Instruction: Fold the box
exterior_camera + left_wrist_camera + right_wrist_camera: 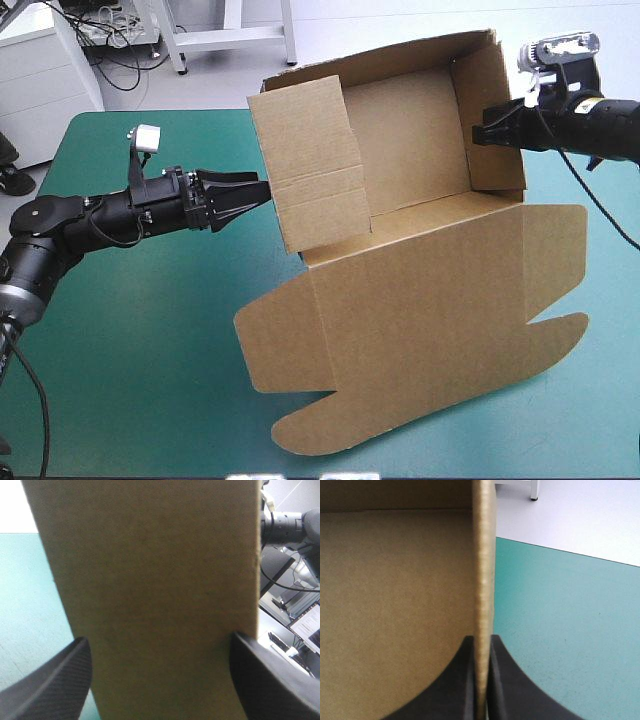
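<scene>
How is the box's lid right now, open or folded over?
Open. The lid is spread flat, clear of the tray, whose bare inside shows.

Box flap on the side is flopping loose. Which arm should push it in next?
Probably the left. The left gripper is open, with the loose flap just ahead of its fingertips. The right gripper is shut on the opposite wall of the box, so it looks busy.
</scene>
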Robot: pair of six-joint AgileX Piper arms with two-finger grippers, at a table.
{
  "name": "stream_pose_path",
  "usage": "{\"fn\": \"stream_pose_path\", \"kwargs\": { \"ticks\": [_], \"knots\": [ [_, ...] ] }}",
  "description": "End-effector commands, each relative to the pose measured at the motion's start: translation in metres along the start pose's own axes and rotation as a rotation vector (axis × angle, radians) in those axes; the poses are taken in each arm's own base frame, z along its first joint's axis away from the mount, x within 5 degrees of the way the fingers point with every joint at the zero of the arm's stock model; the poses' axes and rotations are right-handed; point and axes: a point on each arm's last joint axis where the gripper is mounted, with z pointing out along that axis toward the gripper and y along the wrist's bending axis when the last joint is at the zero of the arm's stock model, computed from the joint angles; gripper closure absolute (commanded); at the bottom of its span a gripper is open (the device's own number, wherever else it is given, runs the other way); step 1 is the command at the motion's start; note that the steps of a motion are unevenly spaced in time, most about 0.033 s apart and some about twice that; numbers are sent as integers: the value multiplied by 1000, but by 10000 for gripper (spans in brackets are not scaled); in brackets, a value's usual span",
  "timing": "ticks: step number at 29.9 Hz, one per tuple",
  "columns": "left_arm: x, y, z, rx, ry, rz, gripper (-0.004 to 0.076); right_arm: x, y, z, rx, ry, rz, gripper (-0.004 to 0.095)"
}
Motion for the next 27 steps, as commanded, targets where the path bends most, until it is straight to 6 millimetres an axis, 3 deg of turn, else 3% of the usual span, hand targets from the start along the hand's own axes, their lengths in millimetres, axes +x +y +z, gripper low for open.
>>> {"fn": "stream_pose_path", "kwargs": {
  "ticks": [1, 14, 21, 27],
  "knots": [
    [-8, -29, -3, 148, -19, 27, 176, -16, 14, -14, 22, -132, 10, 925],
    [-12, -24, -3, 77, -40, 6, 176, -21, 40, -5, 31, -164, -7, 925],
    [-32, -26, -4, -93, -51, 39, 177, -22, 47, -3, 83, -174, -23, 925],
    [-50, -40, -4, -196, -40, 79, 180, -24, 48, -2, 82, -201, 16, 925]
  ]
}}
